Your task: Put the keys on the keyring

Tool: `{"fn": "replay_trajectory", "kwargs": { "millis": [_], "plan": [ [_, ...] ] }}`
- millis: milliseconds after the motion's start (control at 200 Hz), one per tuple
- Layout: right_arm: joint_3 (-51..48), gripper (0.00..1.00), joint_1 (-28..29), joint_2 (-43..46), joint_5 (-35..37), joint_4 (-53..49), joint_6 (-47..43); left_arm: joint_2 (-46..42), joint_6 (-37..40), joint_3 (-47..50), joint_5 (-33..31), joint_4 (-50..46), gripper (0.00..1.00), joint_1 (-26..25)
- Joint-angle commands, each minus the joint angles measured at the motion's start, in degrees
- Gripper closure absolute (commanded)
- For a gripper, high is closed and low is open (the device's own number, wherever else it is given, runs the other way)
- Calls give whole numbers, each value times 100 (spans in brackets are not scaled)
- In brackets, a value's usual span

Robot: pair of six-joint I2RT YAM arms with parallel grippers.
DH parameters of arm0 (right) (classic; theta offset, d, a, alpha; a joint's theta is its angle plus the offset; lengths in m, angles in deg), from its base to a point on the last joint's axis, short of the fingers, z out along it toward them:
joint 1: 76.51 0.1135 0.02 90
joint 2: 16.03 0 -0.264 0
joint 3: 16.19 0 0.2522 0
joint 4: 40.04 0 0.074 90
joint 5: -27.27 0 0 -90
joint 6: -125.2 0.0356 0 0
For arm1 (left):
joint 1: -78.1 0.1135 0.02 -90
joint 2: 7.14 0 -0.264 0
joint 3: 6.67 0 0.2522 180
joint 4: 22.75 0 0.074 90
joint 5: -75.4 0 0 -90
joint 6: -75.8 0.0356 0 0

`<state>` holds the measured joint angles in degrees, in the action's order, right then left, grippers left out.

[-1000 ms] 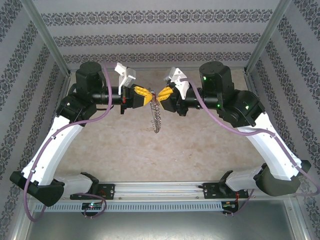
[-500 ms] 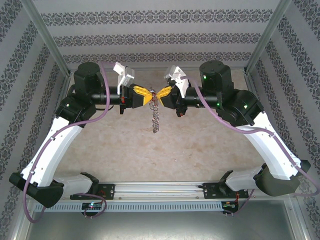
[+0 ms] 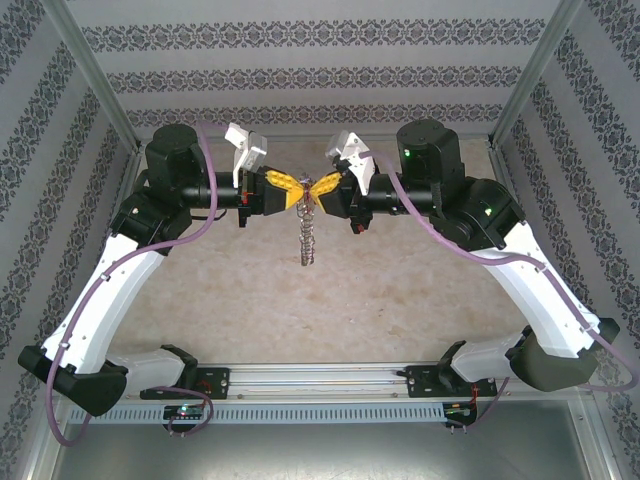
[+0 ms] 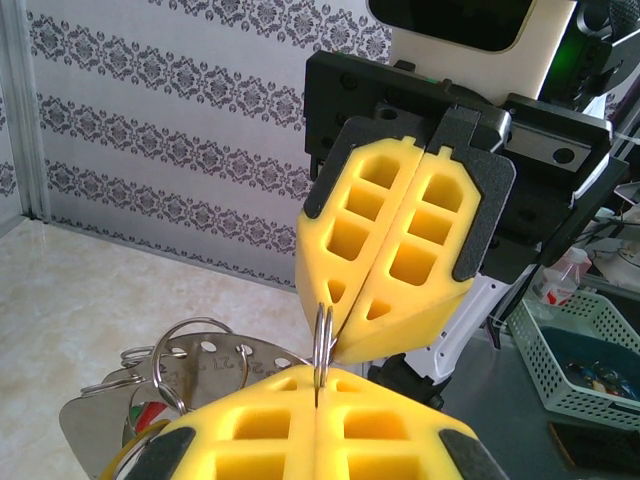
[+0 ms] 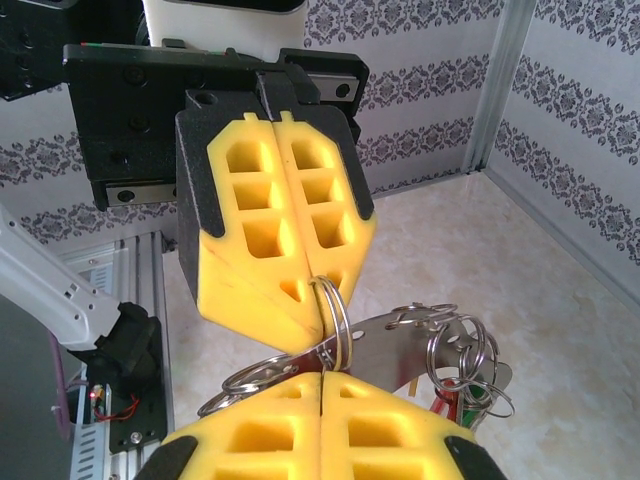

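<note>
My left gripper (image 3: 299,192) and right gripper (image 3: 319,187) meet tip to tip above the far middle of the table. Both are shut on the same silvery split keyring (image 4: 323,338), which stands on edge between the yellow pads (image 4: 262,420). In the right wrist view the keyring (image 5: 336,316) bridges my right gripper (image 5: 322,380) and the left gripper (image 5: 318,292). A perforated metal plate (image 5: 400,340) with several smaller rings hangs from it. Keys with red and green heads (image 5: 452,405) dangle from those rings. The whole bunch (image 3: 309,240) hangs clear of the table.
Patterned walls and aluminium posts (image 3: 92,80) close in the beige table (image 3: 300,310). A metal rail (image 3: 320,380) carries the arm bases at the near edge. A green basket (image 4: 580,350) stands beyond the table on the right arm's side.
The right gripper has closed onto the keyring opposite the left gripper. Both grippers and the hanging bunch have stayed in about the same place.
</note>
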<state>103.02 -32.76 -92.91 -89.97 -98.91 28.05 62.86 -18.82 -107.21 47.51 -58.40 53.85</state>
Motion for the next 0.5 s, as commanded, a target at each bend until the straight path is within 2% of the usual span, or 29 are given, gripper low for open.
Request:
{"fn": "replay_trajectory", "kwargs": {
  "millis": [0,140,495],
  "plan": [
    [-65,100,159,-125,-308,129,114,-126,-90,26,91,636,100,35],
    [-38,91,162,-129,-315,174,153,-133,-127,82,71,710,100,34],
    [78,85,60,37,-311,199,302,-121,-206,155,129,861,100,124]
  ]
}}
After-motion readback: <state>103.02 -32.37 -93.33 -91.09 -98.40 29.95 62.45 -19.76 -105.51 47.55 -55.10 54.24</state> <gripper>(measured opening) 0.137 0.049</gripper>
